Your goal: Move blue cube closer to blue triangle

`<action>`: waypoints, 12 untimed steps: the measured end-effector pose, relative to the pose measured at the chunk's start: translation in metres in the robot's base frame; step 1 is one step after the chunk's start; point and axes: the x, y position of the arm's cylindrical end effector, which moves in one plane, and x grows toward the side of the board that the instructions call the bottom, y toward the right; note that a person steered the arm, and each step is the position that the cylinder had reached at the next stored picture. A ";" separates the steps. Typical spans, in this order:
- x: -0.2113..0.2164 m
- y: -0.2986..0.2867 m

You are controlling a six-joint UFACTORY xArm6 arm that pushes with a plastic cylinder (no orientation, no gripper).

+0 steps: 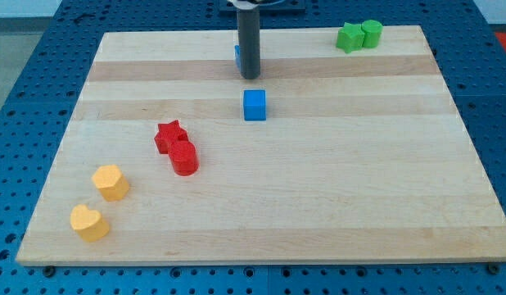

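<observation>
Your tip (250, 77) sits on the board at the far side, just left of centre. No jaws here, only the bare rod, so nothing is held and nothing can be; it only pushes.

Right behind the rod, a sliver of blue (237, 56) shows at its left edge. You can take that as the blue triangle, mostly hidden by the rod; its shape cannot be confirmed from here.

Just nearer than the tip, with a short stretch of bare wood between them, is the blue cube (255, 105). The tip is not touching it.

Farther out: a red star-shaped block (170, 135) and a red cylinder (184, 158), touching, left of centre. Two yellow blocks, one (110, 182) a heart and one a hexagon, near the left corner. Two green blocks, (349, 38) and (372, 33), side by side at the far right.

Progress: cube and triangle look close already, but a gap remains. Your tip stands between the two, on the wrong side for pushing. You likely need to go around to the cube's near face, then push it toward the far edge.
</observation>
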 end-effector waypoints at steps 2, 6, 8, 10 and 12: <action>-0.037 -0.031; 0.082 0.125; 0.134 0.022; 0.043 -0.011; 0.020 -0.013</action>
